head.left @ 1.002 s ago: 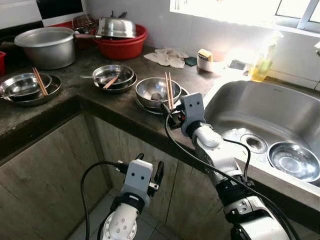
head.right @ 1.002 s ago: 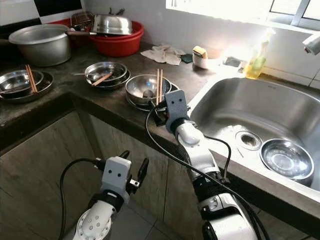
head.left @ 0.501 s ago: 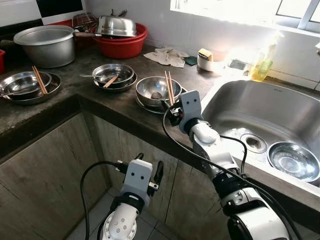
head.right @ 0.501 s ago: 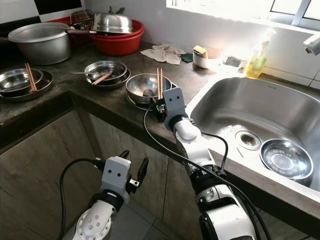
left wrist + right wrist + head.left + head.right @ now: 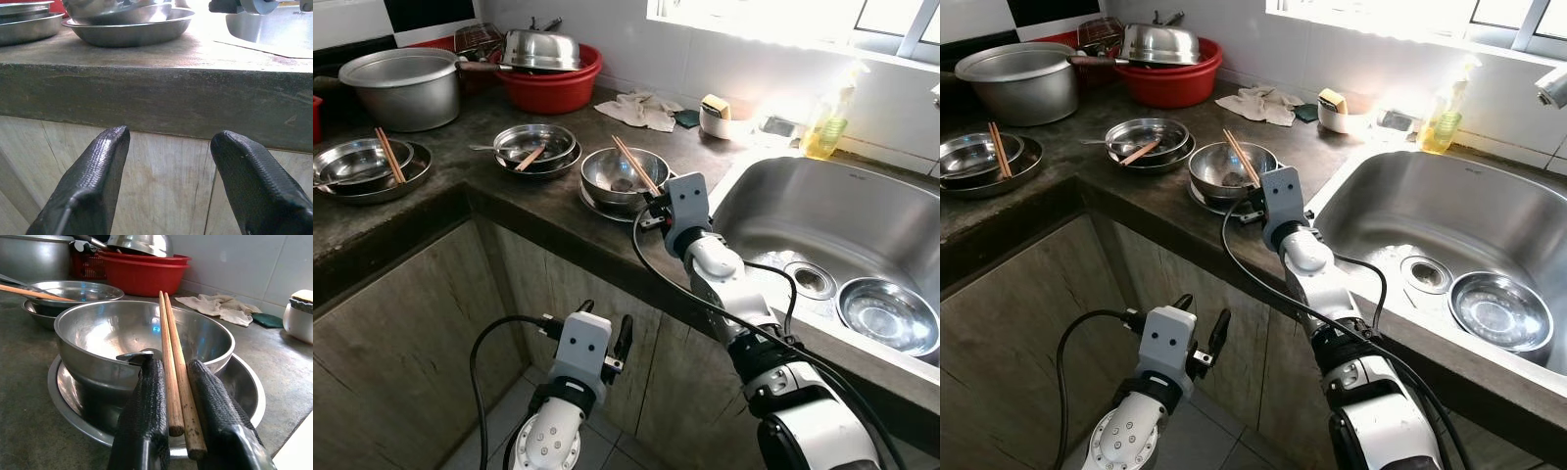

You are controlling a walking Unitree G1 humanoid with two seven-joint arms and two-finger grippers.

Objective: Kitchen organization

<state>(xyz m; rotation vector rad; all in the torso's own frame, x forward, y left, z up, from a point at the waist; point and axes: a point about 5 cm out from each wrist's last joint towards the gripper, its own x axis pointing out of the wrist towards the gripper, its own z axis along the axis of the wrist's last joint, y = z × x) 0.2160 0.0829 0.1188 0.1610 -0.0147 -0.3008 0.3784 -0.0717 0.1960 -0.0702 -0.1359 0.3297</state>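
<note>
Right gripper pinching chopsticks at the bowl

At frame centre, the right gripper (image 5: 180, 396) is clamped on the near ends of the chopsticks (image 5: 172, 357), whose long axis runs up-left across the steel bowl (image 5: 623, 176). The sink (image 5: 822, 220) lies right. The left gripper (image 5: 168, 181), fingers apart, hangs lower left.

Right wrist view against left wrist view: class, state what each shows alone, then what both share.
Right wrist view alone: the right claw pinching a pair of chopsticks over a steel bowl, with a red basin and a cloth behind. Left wrist view alone: the open left claw facing a wooden cabinet front. Both: the dark counter with steel dishes.
</note>
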